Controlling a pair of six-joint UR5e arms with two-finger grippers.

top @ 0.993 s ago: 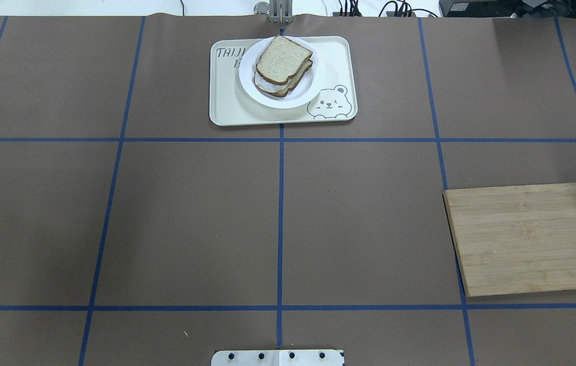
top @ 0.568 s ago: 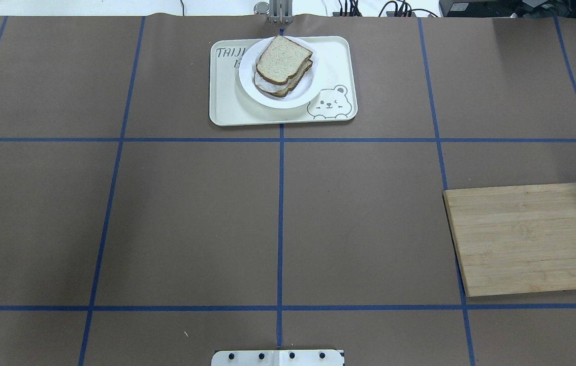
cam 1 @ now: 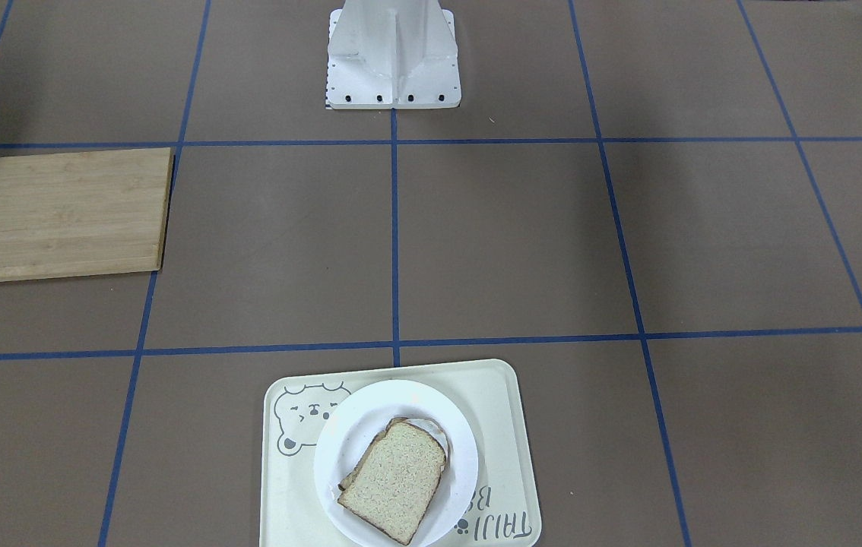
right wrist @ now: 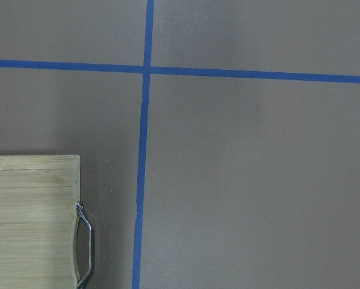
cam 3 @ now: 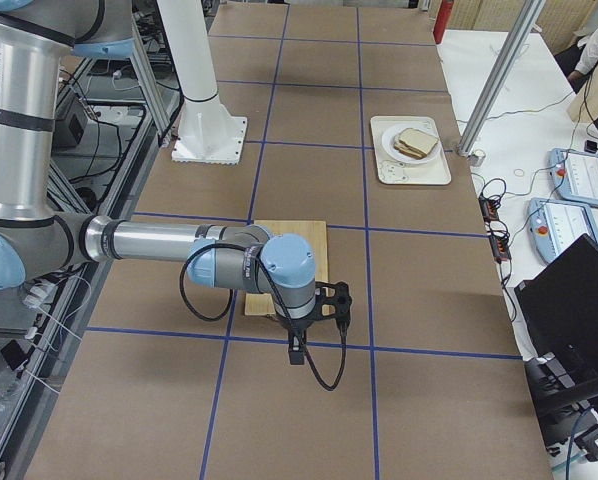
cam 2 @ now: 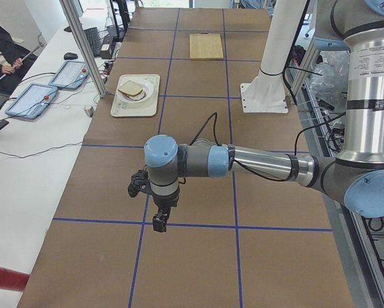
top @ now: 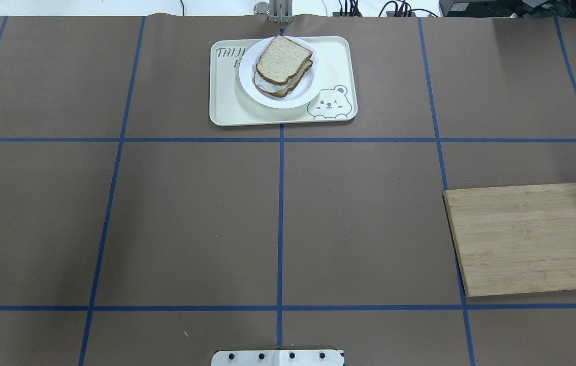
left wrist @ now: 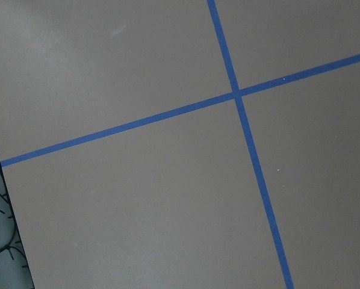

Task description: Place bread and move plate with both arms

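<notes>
— What covers the table (top: 191, 213)?
— Brown paper, marked into a grid by blue tape lines (top: 280, 223).
— And what lies on it?
— A cream tray (top: 227, 109) at the middle of the far edge. A wooden cutting board (top: 526, 239) sits on the right side, and a white mounting plate (top: 278, 357) at the middle of the robot's edge.

Bare table cover (top: 278, 218) spans between tray (top: 227, 109) at far edge and cutting board (top: 526, 239) at robot's right; bread (top: 283, 58) stacked on plate (top: 300, 94) rises above tray; pedestal (cam 1: 393, 53) stands at near edge

Glossy white plate (top: 302, 96), matt wooden board (top: 526, 239)
</notes>
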